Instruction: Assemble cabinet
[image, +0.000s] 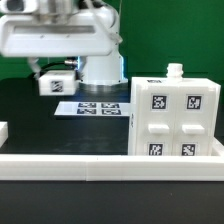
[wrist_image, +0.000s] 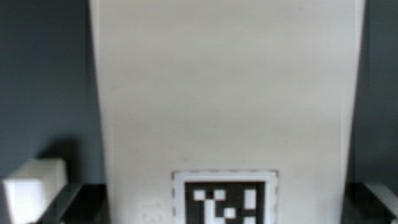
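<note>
**Mia:** Where was the cabinet (image: 175, 122)?

**Ben:** It stood upright on the dark table (image: 40, 125), at the exterior view's right, close behind the white rail (image: 70, 162). Its long side ran sideways. Four tags faced the camera, and a little knob (image: 175, 70) sat on top.

**Mia:** And the gripper (image: 55, 84)?

**Ben:** It was up at the exterior view's left, well apart from the cabinet. The marker board (image: 100, 108) lay flat between them.

**Mia:** Were the jaws closed?

**Ben:** They had closed on something. In the wrist view a white panel (wrist_image: 222, 90) with one tag filled the space between the dark fingers (wrist_image: 68, 203). They pinched it.

**Mia:** So which way next?

**Ben:** I think the arm had to go sideways, toward the exterior view's right, over the marker board. There looked to be plenty of room. The rail was close, though, so a push might have bumped the cabinet into it.
</note>
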